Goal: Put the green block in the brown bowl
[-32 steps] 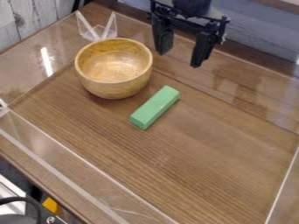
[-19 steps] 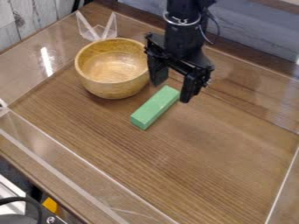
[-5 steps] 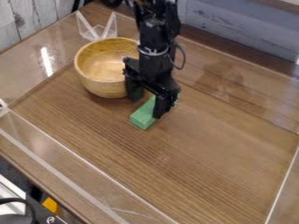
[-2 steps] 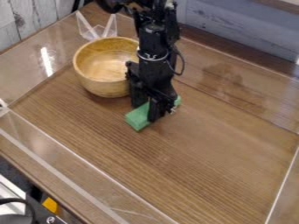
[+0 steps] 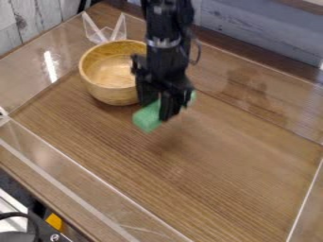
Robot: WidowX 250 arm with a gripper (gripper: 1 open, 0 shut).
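A black gripper points straight down, fingers clamped on the green block — lifted just clear of the tabletop. The brown bowl sits close by at ten o'clock from the block — empty.

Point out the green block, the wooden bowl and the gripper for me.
green block [image 5: 149, 118], camera view, on its exposed lower end.
wooden bowl [image 5: 96, 87], camera view, on its front outer wall.
gripper [image 5: 165, 108], camera view, midway between the fingers' tips.
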